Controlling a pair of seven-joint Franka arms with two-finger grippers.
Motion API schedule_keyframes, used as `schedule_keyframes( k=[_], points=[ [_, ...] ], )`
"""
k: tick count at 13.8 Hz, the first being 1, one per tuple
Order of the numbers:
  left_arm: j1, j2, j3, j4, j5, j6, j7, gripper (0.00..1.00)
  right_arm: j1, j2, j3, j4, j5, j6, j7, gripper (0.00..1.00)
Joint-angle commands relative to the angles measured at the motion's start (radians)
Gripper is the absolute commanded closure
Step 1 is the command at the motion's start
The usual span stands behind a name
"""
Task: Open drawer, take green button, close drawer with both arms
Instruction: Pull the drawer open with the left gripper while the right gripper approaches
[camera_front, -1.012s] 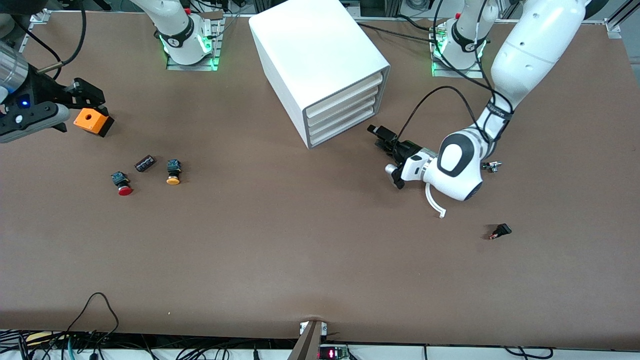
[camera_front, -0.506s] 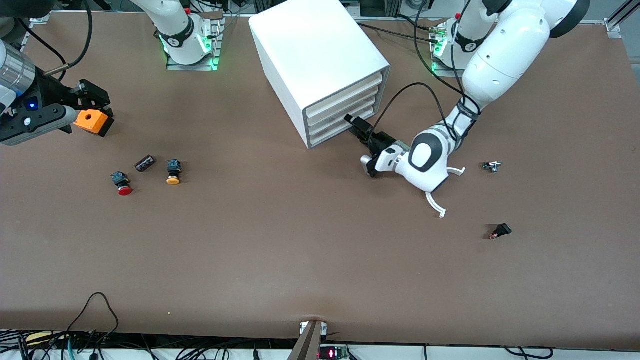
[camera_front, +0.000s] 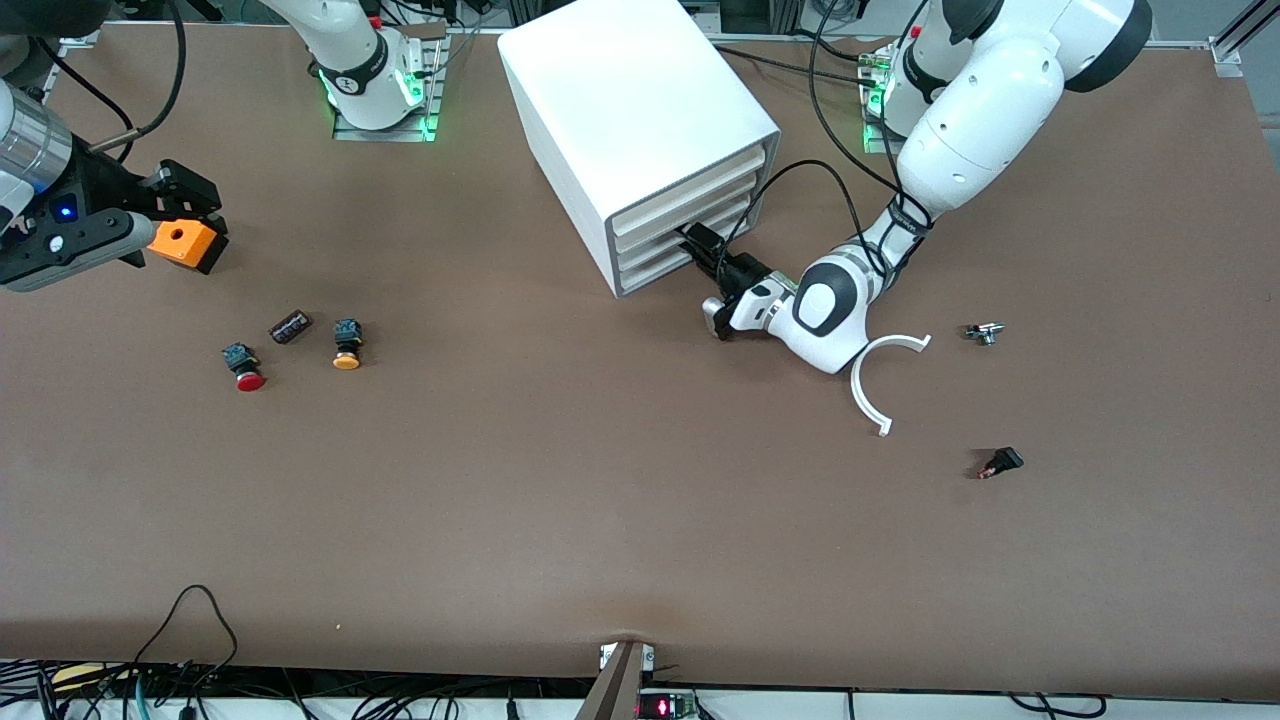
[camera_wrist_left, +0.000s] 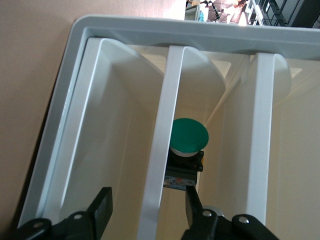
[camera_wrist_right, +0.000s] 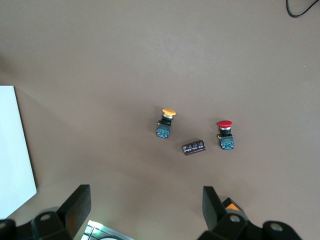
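at the right arm's end of the table the right gripper (camera_front: 180, 215) hangs over an orange block (camera_front: 183, 243), fingers spread wide with nothing between them. nearer the front camera lie a red button (camera_front: 244, 367), a small black cylinder (camera_front: 290, 326) and a yellow-orange button (camera_front: 346, 346), all apart from one another; in the right wrist view the same three show well clear of that gripper's fingers (camera_wrist_right: 214, 202).

the white cabinet (camera_front: 630, 120) stands in the middle of the table. the left gripper (camera_front: 698, 246) is pressed up to its slat fronts, fingers parted around one slat, one finger (camera_wrist_left: 101, 209) on each side of it, not squeezed on it. which slat front this is cannot be told. the green button (camera_wrist_left: 187, 145) sits inside the cabinet, in a tray just past that slat, close beside the finger on its side and not touched by it.

toward the left arm's end lie a white curved strip (camera_front: 876, 378), a small metal part (camera_front: 984, 332) and a small black part (camera_front: 1001, 462).
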Motion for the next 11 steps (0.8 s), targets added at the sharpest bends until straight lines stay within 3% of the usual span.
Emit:
schedule_keyframes(
  k=[1, 4, 11],
  points=[
    [-0.009, -0.007, 0.005, -0.008, -0.03, -0.007, 0.031, 0.6, 0.006, 0.009, 0.001, 0.01, 0.0, -0.008, -0.009, 0.01],
    [-0.01, -0.007, 0.005, -0.006, -0.028, -0.008, 0.025, 0.76, 0.014, 0.016, 0.001, 0.01, 0.0, -0.005, -0.009, 0.01],
    [-0.009, -0.004, 0.006, 0.012, -0.027, -0.031, -0.039, 0.83, 0.032, 0.033, 0.001, 0.014, 0.008, 0.002, 0.009, 0.01]
  ],
)
